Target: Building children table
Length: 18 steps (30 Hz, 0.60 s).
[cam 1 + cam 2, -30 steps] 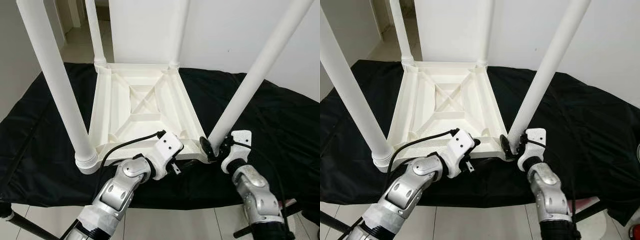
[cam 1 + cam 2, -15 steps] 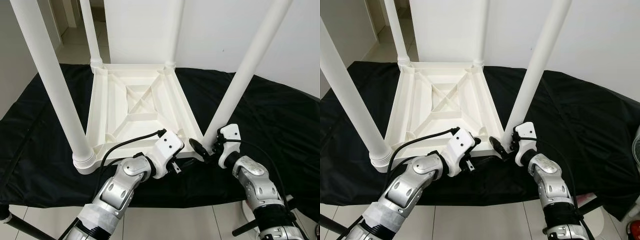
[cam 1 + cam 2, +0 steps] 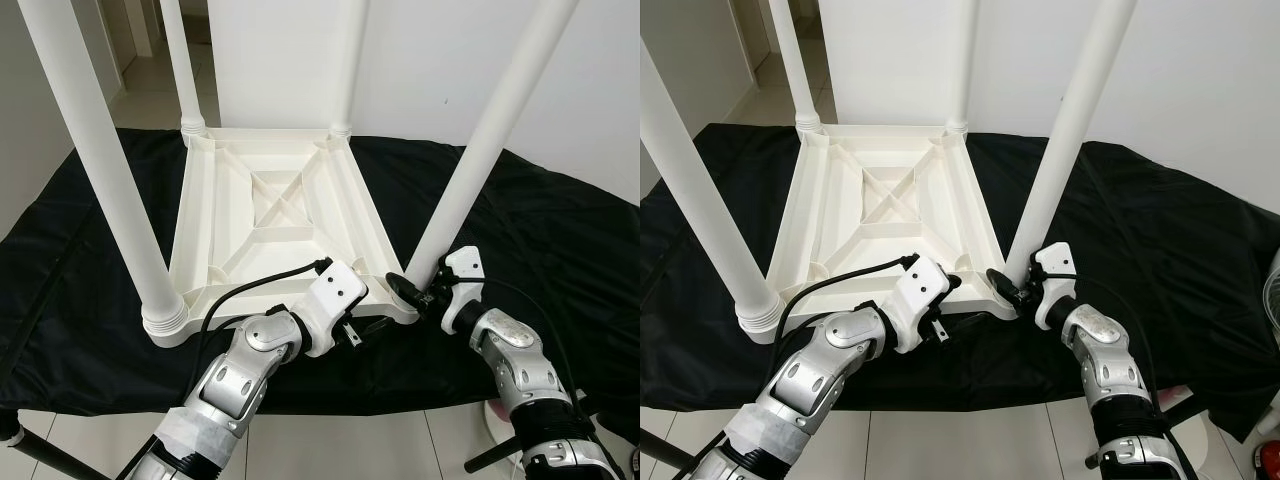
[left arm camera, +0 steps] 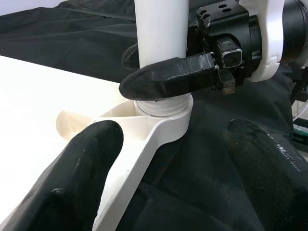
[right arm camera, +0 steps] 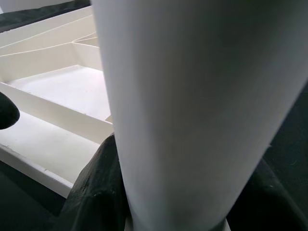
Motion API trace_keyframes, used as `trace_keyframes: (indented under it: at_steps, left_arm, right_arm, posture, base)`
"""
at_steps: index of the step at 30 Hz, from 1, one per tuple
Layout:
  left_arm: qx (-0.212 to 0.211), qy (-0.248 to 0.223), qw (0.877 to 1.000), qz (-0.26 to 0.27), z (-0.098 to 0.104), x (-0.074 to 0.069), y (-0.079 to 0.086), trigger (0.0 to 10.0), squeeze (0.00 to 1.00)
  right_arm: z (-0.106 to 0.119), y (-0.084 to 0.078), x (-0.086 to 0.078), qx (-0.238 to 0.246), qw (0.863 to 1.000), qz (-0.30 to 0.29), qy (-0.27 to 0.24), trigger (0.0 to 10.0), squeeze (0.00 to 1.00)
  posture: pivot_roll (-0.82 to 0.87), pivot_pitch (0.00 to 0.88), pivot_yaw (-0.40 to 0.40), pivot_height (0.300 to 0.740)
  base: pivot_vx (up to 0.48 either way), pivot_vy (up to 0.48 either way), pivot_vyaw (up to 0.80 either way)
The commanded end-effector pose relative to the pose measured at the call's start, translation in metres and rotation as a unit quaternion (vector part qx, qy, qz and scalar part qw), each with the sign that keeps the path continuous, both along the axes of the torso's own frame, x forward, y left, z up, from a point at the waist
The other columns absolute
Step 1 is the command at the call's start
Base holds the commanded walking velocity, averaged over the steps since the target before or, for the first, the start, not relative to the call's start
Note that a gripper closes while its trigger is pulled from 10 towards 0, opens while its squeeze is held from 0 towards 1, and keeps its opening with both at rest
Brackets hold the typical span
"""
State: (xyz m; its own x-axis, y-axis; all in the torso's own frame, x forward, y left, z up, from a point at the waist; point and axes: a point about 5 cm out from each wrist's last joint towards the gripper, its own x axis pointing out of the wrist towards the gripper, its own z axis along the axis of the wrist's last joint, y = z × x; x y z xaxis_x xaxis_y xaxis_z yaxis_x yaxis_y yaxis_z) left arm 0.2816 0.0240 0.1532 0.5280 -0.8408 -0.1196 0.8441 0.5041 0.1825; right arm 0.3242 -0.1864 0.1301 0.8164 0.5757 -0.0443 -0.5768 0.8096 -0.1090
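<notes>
Left eye view gives me the white plastic children's table (image 3: 275, 215) lying upside down on the black cloth (image 3: 560, 240) that covers the work surface, its ribbed underside facing up. I count four white round plastic legs standing up from its corners: two at the far corners, one at the near left, and the near right leg (image 3: 480, 165), which leans outward. My right gripper (image 3: 418, 290) is at the base of that leg, its two black fingers closed around it just above the corner socket; the left wrist view shows one finger (image 4: 168, 77) pressed across the leg. My left gripper (image 4: 168, 159) sits at the table's near edge, fingers spread apart, one either side of the corner bracket, holding nothing.
</notes>
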Motion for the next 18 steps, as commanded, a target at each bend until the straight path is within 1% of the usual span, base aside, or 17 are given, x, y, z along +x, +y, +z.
trace_keyframes:
  at_steps: [1,2,3,4,6,7,8,9,10,13,15,16,17,18]
  left_arm:
    - [0.004,-0.002,1.000,0.007,-0.0002,0.0016,-0.0009,10.0,0.00]
    - [0.004,-0.002,1.000,0.007,-0.0002,0.0016,-0.0009,10.0,0.00]
    - [0.003,-0.001,1.000,0.006,-0.0005,0.0012,-0.0014,10.0,0.00]
    - [0.003,-0.001,1.000,0.006,-0.0005,0.0012,-0.0014,10.0,0.00]
    - [0.003,0.001,1.000,0.005,-0.0014,-0.0001,-0.0021,10.0,0.00]
    - [0.003,0.001,1.000,0.005,-0.0017,-0.0007,-0.0023,10.0,0.00]
    - [0.003,0.001,1.000,0.005,-0.0017,-0.0007,-0.0023,10.0,0.00]
    - [0.003,0.002,1.000,0.005,-0.0021,-0.0011,-0.0024,10.0,0.00]
    - [0.003,0.002,1.000,0.005,-0.0021,-0.0011,-0.0024,10.0,0.00]
    - [0.002,0.004,1.000,0.002,-0.0032,-0.0029,-0.0032,10.0,0.00]
    - [0.002,0.004,1.000,0.002,-0.0032,-0.0029,-0.0032,10.0,0.00]
    - [0.003,0.004,1.000,0.000,-0.0035,-0.0036,-0.0036,10.0,0.00]
    - [0.003,0.004,1.000,0.000,-0.0035,-0.0036,-0.0036,10.0,0.00]
    - [0.004,0.004,1.000,-0.002,-0.0037,-0.0038,-0.0038,10.0,0.00]
  right_arm:
    - [-0.0129,0.0015,-0.0038,-0.017,0.999,0.010,0.027,0.0,0.00]
    - [-0.0129,0.0015,-0.0038,-0.017,0.999,0.010,0.027,0.0,0.00]
    - [-0.0134,0.0003,-0.0041,-0.013,1.000,0.002,0.027,10.0,0.00]
    - [-0.0134,0.0003,-0.0041,-0.013,1.000,0.002,0.027,10.0,0.00]
    - [-0.0121,-0.0010,-0.0050,-0.001,0.999,-0.040,0.020,10.0,0.00]
    - [-0.0116,-0.0010,-0.0057,0.001,0.998,-0.056,0.018,10.0,0.00]
    - [-0.0116,-0.0010,-0.0057,0.001,0.998,-0.056,0.018,10.0,0.00]
    - [-0.0117,-0.0011,-0.0061,0.008,0.997,-0.080,0.017,10.0,0.00]
    - [-0.0117,-0.0011,-0.0061,0.008,0.997,-0.080,0.017,10.0,0.00]
    - [-0.0145,0.0051,-0.0113,0.010,0.993,-0.118,0.011,10.0,0.00]
    - [-0.0145,0.0051,-0.0113,0.010,0.993,-0.118,0.011,10.0,0.00]
    - [-0.0167,0.0068,-0.0126,0.011,0.991,-0.132,0.013,10.0,0.00]
    - [-0.0167,0.0068,-0.0126,0.011,0.991,-0.132,0.013,10.0,0.00]
    - [-0.0196,0.0076,-0.0131,0.022,0.985,-0.173,0.017,10.0,0.00]
  posture:
    - [0.04,0.036,-0.039,0.740]
    - [0.04,0.036,-0.039,0.740]
    - [0.03,0.038,-0.041,0.740]
    - [0.03,0.038,-0.041,0.740]
    - [0.04,0.039,-0.046,0.740]
    - [0.04,0.039,-0.046,0.740]
    - [0.04,0.039,-0.046,0.740]
    - [0.04,0.039,-0.046,0.740]
    - [0.04,0.039,-0.046,0.740]
    - [0.03,0.037,-0.045,0.740]
    - [0.03,0.037,-0.045,0.740]
    - [0.03,0.036,-0.045,0.740]
    - [0.03,0.036,-0.045,0.740]
    - [0.03,0.032,-0.042,0.740]
  base:
    - [0.000,0.000,0.00]
    - [0.000,0.000,0.00]
    - [0.000,0.000,0.00]
    - [0.000,0.000,0.00]
    - [0.000,0.000,0.00]
    - [0.000,0.000,0.00]
    - [0.000,0.000,0.00]
    - [0.000,0.000,0.00]
    - [0.000,0.000,0.00]
    - [0.000,0.000,0.00]
    - [0.000,0.000,0.00]
    - [0.000,0.000,0.00]
    - [0.000,0.000,0.00]
    - [0.000,0.000,0.00]
